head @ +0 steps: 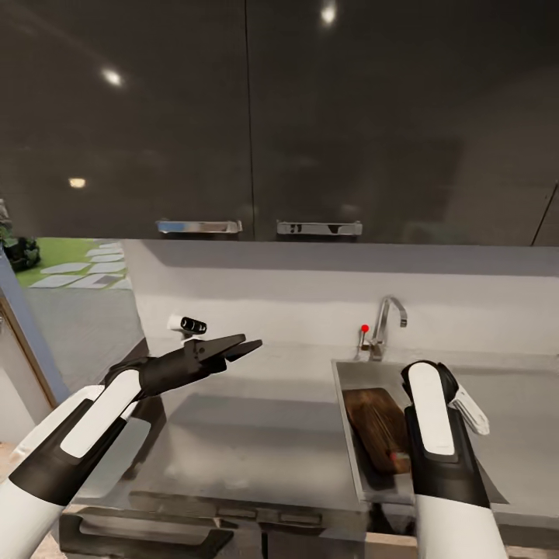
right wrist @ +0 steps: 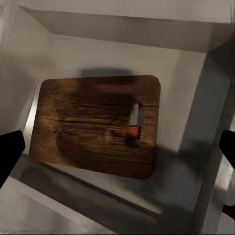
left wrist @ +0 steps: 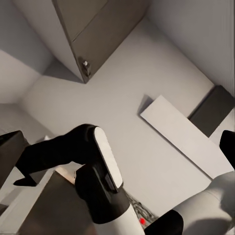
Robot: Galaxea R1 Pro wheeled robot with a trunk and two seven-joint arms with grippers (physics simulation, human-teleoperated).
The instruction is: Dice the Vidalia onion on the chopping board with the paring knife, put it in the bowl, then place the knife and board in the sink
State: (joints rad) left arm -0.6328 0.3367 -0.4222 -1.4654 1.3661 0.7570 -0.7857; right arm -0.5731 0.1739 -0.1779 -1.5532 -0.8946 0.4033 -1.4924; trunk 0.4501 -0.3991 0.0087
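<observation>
Lying in sink (head: 345, 380), chopping board (right wrist: 95, 125), faucet (head: 386, 322) behind

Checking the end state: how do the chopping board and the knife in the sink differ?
The chopping board is a wide brown wooden rectangle with rounded corners; the knife is slim and far smaller. The board lies on the floor of the sink, while the knife lies under the board, seen through its slot. The board is one colour; the knife has a red handle and a grey blade. Both sit inside the sink.
</observation>
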